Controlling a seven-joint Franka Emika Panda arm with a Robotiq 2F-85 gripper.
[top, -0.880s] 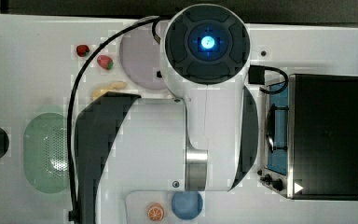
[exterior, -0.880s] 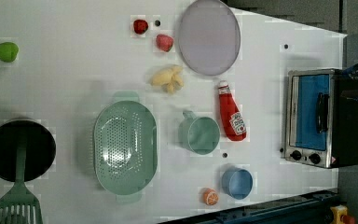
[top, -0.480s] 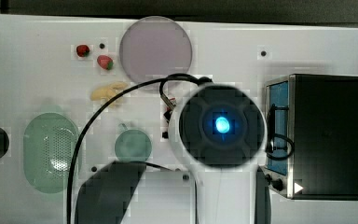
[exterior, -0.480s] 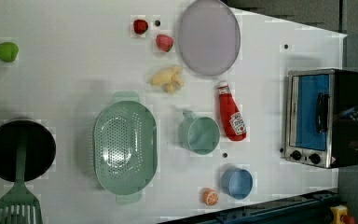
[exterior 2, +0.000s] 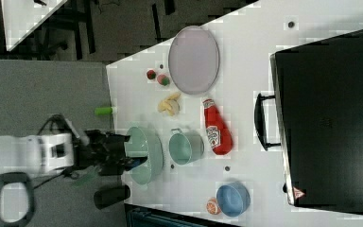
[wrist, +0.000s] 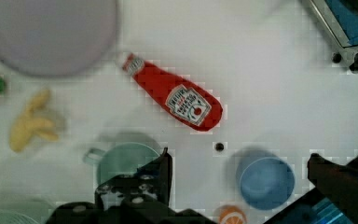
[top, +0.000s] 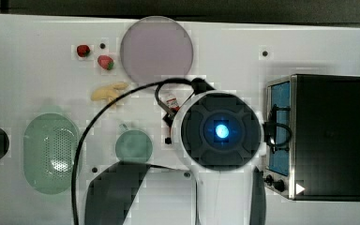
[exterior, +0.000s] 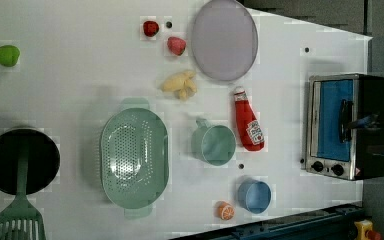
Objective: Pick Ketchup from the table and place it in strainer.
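Observation:
The Ketchup (exterior: 247,127) is a red bottle with a white cap, lying flat on the white table between the lilac plate and the teal mug (exterior: 214,145); it also shows at Ketchup (exterior 2: 216,127) and Ketchup (wrist: 175,93). In the top view my arm's round flange (top: 221,130) covers its body and just the cap end (top: 171,101) peeks out. The pale green strainer (exterior: 134,157) sits empty beyond the mug, seen too as strainer (top: 51,152) and strainer (exterior 2: 144,153). My gripper (wrist: 240,158) hangs high over the table, open and empty, with the bottle lying past its fingertips.
A toaster oven (exterior: 347,125) stands on the left view's right. A blue bowl (exterior: 254,196) and an orange slice (exterior: 225,210) lie near the table's edge. The lilac plate (exterior: 224,40), two strawberries (exterior: 176,45), a banana bunch (exterior: 181,85), a black pan (exterior: 21,161) and a green spatula (exterior: 17,220) are spread around.
In the top view my arm swung from beside the plate down over the ketchup, and is still moving. Nothing on the table has moved.

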